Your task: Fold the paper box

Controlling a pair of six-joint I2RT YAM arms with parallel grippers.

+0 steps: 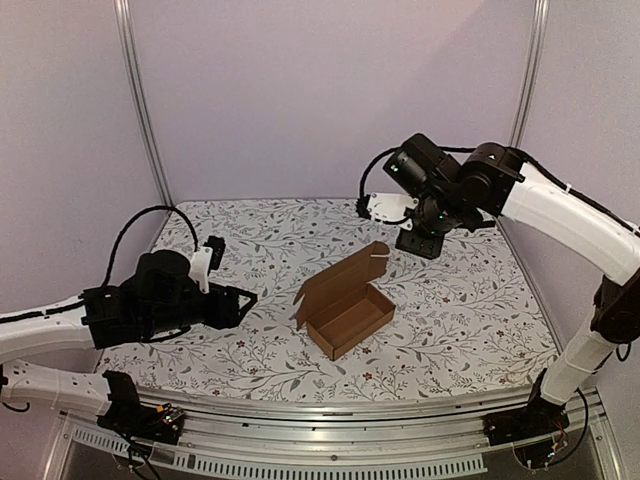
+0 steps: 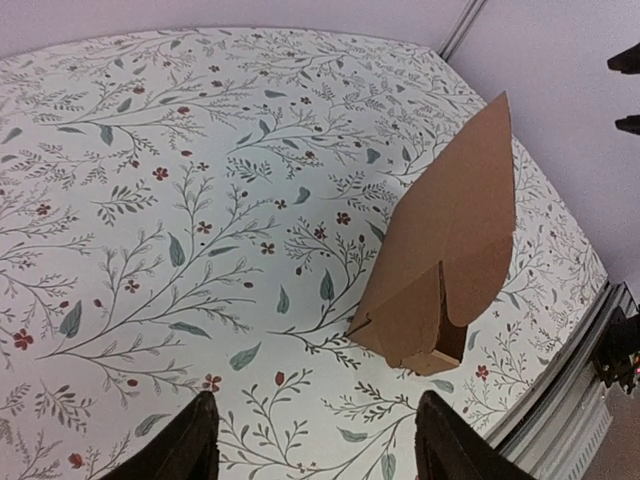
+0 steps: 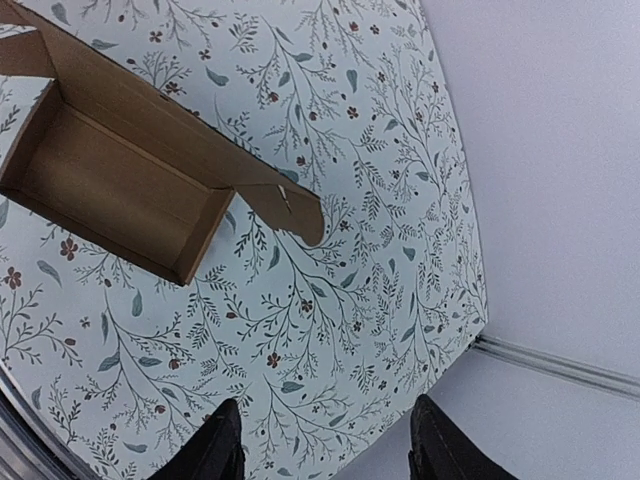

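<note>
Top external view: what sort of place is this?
Probably a lab robot cell: left arm and right arm bolted to an aluminium rail, plain panels on metal posts, a paper box on a floral tablecloth.

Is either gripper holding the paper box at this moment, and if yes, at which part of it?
Nothing is held. The left gripper and the right gripper are both open and empty; the paper box stands apart from both.

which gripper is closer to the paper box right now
Right, narrowly. The right gripper hangs just past the raised lid tip of the paper box, at its far right. The left gripper sits farther off its left end.
</note>
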